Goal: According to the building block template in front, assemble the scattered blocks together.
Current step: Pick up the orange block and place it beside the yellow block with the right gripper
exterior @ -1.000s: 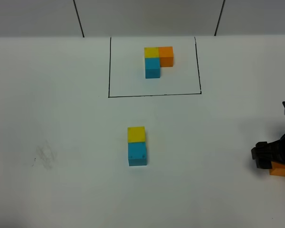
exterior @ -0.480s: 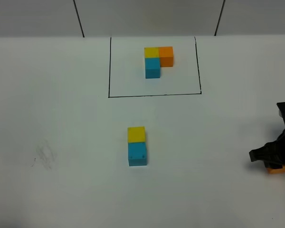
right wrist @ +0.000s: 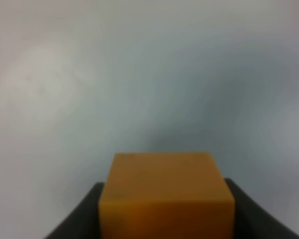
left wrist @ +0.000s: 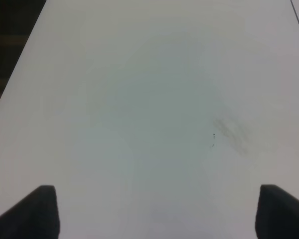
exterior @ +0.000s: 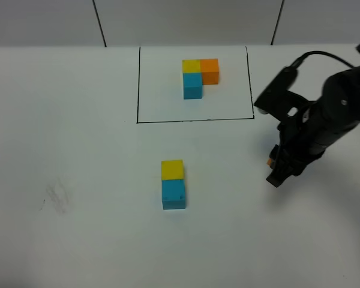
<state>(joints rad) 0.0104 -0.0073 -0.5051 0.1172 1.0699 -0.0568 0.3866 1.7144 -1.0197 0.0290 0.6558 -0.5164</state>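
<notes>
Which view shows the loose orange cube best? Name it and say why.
The right wrist view: the orange cube fills the foreground, clamped in the right hand. The exterior high view shows only an orange sliver behind the arm. The left wrist view shows none of it.

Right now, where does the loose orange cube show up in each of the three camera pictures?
Exterior high: the orange cube is only a sliver at the right end effector, right of the stacked-looking yellow and blue pair.
Left wrist: not in it; only bare table.
Right wrist: the cube fills the lower middle, between the dark fingers.
Shared landmark: the white table, seen in all three.
</notes>
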